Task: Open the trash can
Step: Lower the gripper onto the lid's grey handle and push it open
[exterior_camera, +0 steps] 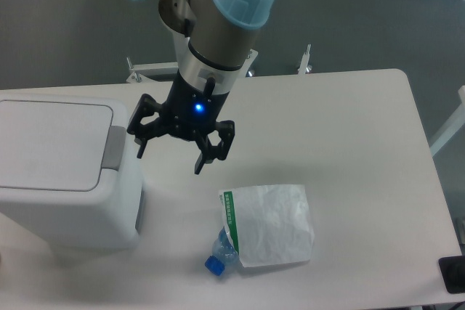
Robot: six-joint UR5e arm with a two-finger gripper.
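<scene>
The trash can is a large white boxy bin at the left edge of the table, with its flat lid down and a grey push tab on its right side. My gripper hangs above the table just right of the tab, apart from it. Its black fingers are spread open and hold nothing.
A white plastic bag with a green strip lies on the white table to the right of and in front of the gripper. A clear bottle with a blue cap lies at the bag's lower left corner.
</scene>
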